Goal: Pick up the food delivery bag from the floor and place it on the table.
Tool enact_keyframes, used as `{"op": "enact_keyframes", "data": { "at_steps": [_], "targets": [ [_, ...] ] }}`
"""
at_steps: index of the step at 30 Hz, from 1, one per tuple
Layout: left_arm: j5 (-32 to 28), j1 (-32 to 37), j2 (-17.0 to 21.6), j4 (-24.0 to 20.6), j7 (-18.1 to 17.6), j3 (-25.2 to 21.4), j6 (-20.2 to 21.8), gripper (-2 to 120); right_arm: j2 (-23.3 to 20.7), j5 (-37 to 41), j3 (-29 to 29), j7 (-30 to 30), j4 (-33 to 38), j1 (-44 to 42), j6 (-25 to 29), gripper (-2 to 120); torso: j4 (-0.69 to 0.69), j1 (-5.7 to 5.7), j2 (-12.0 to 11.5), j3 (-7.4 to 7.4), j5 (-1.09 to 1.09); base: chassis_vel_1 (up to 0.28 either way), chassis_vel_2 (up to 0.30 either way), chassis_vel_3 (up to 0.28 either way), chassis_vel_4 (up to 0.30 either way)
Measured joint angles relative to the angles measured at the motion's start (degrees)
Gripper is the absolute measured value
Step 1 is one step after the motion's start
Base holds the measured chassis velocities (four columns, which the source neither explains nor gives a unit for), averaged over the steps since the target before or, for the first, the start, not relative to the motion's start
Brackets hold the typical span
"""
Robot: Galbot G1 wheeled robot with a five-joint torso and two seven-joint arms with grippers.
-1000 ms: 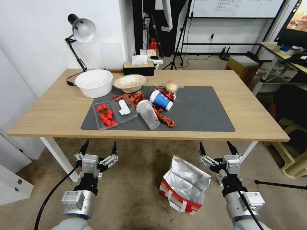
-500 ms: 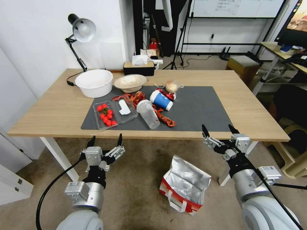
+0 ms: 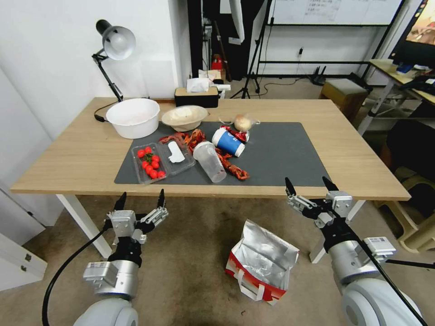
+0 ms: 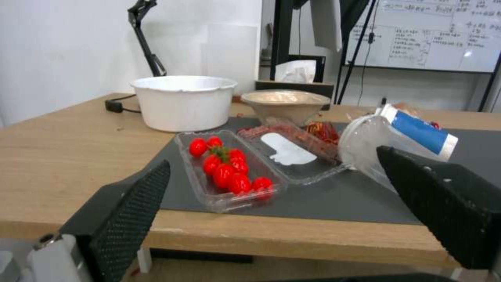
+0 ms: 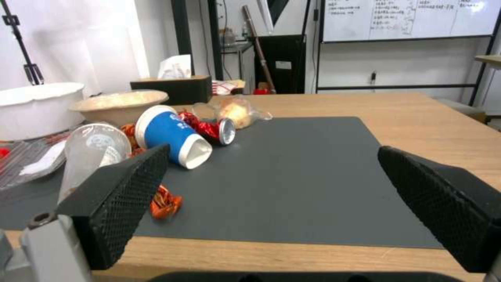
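The bag [image 3: 262, 261] stands open on the floor, below and inward of the right gripper [image 3: 311, 186], whose fingers are spread wide and empty at the table [image 3: 367, 174] edge. It lies closer to those fingers than to the left gripper [image 3: 140, 201], also spread and empty, well off to the other side. The bag's long axis runs roughly across the robot's front, handles toward it. Both forearms reach forward and up, fingers pointing at the tabletop, above the bag, so the right arm likely must drop and turn down
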Motion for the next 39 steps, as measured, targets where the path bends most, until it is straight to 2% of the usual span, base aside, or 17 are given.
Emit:
{"op": "enact_keyframes", "data": {
  "at_steps": [12,15,31,39],
  "targets": [
    [-0.06,0.38,0.02,-1.24,-0.35,0.88,2.22,99,-0.15,-0.13,0.0,0.0,0.29,-0.07,-0.37,100,0.0,-0.03,-0.06,-0.05,0.0,0.0,0.0,0.0,0.0],
    [-0.04,0.38,0.03,-1.31,-0.48,1.11,2.7,99,-0.16,-0.12,0.0,-0.01,0.29,-0.06,-0.47,100,0.0,-0.32,-0.69,-0.39,0.0,0.0,0.0,0.0,0.0],
    [0.0,0.38,0.03,-1.26,-0.57,1.15,2.83,99,-0.15,-0.11,-0.04,-0.04,0.29,0.04,-0.64,100,0.0,-0.91,-2.02,-1.11,0.0,0.0,0.0,0.0,0.0],
    [0.0,0.19,0.04,-0.82,-0.6,1.06,2.93,99,-0.17,-0.12,-0.07,-0.3,-0.01,0.1,-0.67,100,0.0,-2.02,-4.6,-2.56,0.0,0.0,0.0,0.0,0.0]
  ]
}}
